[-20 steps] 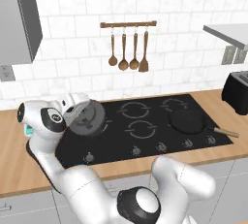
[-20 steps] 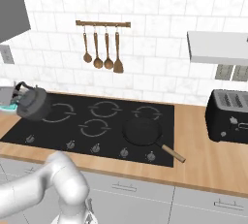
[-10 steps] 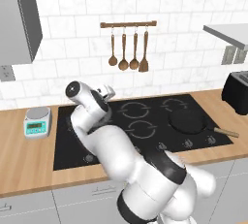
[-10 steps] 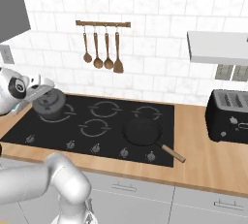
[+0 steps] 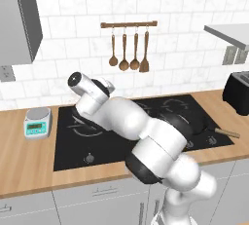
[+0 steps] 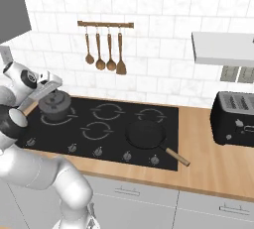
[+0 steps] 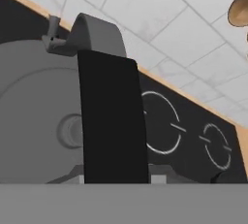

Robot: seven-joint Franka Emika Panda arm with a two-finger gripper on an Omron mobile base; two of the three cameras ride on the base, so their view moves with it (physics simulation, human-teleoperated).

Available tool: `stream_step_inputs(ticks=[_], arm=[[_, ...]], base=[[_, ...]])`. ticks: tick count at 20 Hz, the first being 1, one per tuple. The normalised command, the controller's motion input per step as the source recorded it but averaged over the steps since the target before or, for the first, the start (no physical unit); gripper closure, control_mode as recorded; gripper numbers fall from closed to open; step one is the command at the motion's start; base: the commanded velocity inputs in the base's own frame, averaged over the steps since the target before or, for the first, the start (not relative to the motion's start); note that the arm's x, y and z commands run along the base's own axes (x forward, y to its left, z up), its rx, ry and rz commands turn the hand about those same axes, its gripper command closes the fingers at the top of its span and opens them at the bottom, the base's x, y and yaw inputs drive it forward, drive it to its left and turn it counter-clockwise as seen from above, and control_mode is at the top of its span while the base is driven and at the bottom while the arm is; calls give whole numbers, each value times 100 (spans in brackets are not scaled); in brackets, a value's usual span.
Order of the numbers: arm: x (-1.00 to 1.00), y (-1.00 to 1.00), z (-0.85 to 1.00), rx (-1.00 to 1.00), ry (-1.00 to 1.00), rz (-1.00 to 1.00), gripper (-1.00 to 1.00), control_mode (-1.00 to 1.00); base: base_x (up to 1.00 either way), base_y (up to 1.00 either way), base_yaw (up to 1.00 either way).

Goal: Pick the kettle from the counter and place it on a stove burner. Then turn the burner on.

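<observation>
The dark-grey kettle (image 6: pixel 53 106) stands upright over the largest ring, the stove burner (image 6: pixel 47 119), at the left of the black cooktop; whether it rests on the glass I cannot tell. My gripper (image 6: pixel 50 91) is shut on its arched black handle (image 7: pixel 111 116) from above. The hand view looks at a slant across the domed lid (image 7: pixel 34 116) and its knob (image 7: pixel 71 131). From the left base my own arm (image 5: pixel 121 121) hides the kettle, and part of the burner (image 5: pixel 81 126) shows beside it. The wood counter (image 5: pixel 26 158) runs around the cooktop.
A black frying pan (image 6: pixel 145 135) sits on the front right ring, handle pointing right. Control knobs (image 6: pixel 98 150) line the cooktop's front edge. A small scale (image 5: pixel 38 121) stands on the left counter, a toaster (image 6: pixel 235 119) on the right. Wooden utensils (image 6: pixel 104 49) hang on the wall.
The arm has swung right from the left counter with the kettle in its grip, bringing it down over the big left burner ring.
</observation>
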Motion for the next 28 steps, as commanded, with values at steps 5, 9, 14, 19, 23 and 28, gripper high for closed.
stream_step_inputs(ticks=[5,9,14,19,23,28], arm=[[48,19,-15,-2,0,0,100,-100],[7,14,-3,0,4,0,100,-100],[1,9,-38,-3,1,0,100,-100],[3,3,-38,-3,0,0,100,-100],[4,2,-4,0,0,0,-100,-100],[2,0,0,0,1,0,-100,-100]], base=[[0,0,0],[0,0,0],[0,0,0],[0,0,0],[0,0,0],[0,0,0]])
